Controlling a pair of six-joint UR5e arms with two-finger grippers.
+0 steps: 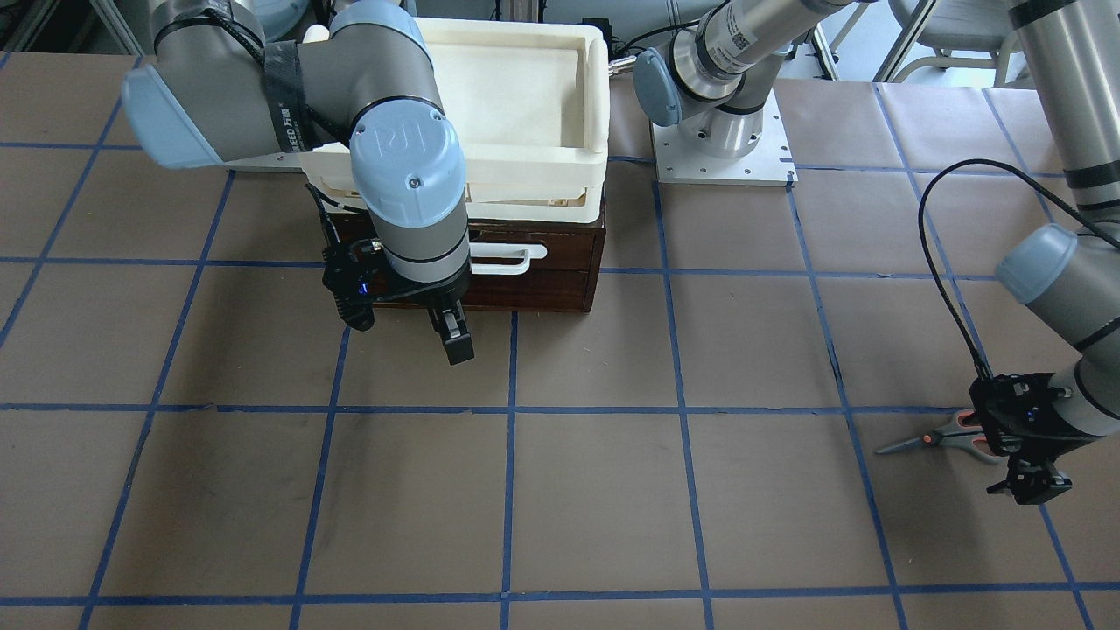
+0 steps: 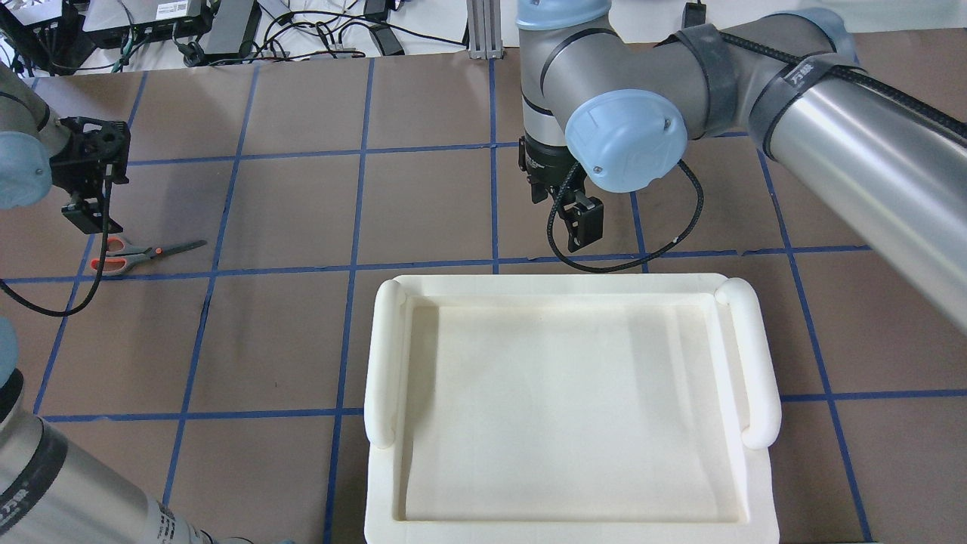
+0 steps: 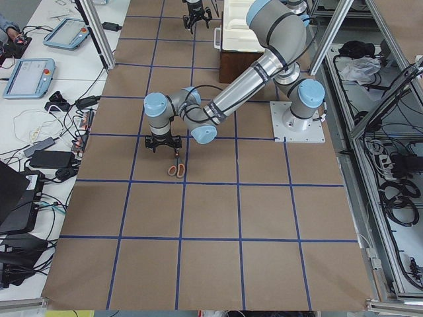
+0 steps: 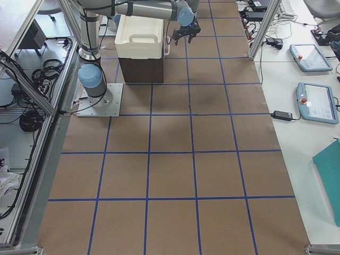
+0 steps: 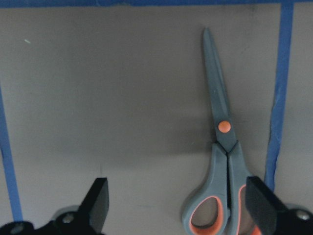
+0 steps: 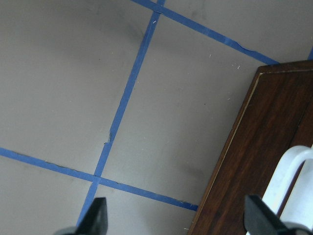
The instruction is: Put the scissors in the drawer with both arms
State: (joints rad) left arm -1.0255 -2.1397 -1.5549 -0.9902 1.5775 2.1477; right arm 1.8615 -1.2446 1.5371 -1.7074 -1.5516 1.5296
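I'm checking the left wrist camera first. The left gripper (image 5: 177,196) is hanging over the scissors (image 5: 222,147) with its jaws spread wide and gripping nothing. The scissors are lying flat and closed on the brown table (image 5: 98,98), well apart from the drawer. They are sitting off-centre in the gap, with the handle loops tucking under one finger (image 5: 261,203) while the other finger is standing far off. That is what I'm worrying about: if I'm lowering from here, that finger is likely coming down on a loop rather than beside it. A closing jaw could then be sweeping the scissors sideways or spinning them. Lying so thin against the table, they are also at risk of slipping out of a shallow pinch.

Farther off, the right gripper (image 6: 178,218) is likewise standing wide and empty, hovering just beside the drawer (image 6: 264,137), whose dark front is sitting shut. The white loop handle (image 6: 293,181) is showing only at the edge of that wrist view, so I'm judging the gripper to be misaligned. A pull from here could be missing the handle, or dragging the whole unit along with the white tray (image 1: 597,87) riding on top. Both arms converging there could also be crowding each other.
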